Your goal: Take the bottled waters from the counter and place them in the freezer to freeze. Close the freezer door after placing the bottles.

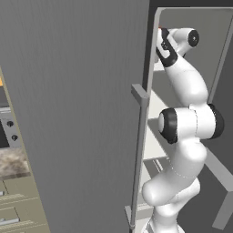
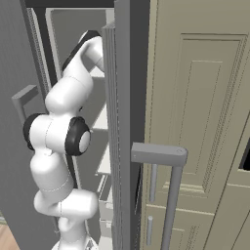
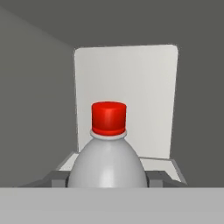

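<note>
**Carrying the red-capped bottle into the freezer**

Reaching high into the tall grey freezer compartment [image 1: 191, 27], the white arm has its end effector [image 3: 108, 181] clamped on the slimmer translucent-white plastic water bottle with the red cap [image 3: 109, 148]. In the hand view the bottle stands directly ahead of the end effector, upright, its rounded shoulder filling the space between the two dark finger tips [image 3: 53, 178], which press against its sides at the widest part of the shoulder. The jaws are drawn in as far as the bottle's width allows; nothing else is touched.

Beyond the bottle, ahead of the end effector, lies a white shelf [image 3: 164, 164] and the pale rear panel of the compartment [image 3: 131, 78], with grey inner walls to either side. Whether the bottle's base rests on the shelf cannot be told, since its lower part is hidden.

As for handling, a small filled plastic bottle is probably moderately light but smooth and slightly yielding, so a squeeze on the straight body below the shoulder looks safer than one on the taper, where it could slip upward. It seems likely to tip if released off-level.

The tall flat grey freezer door [image 1: 77, 113] with its long vertical bar handle [image 1: 139, 150] stands open behind and beside the end effector.
</note>
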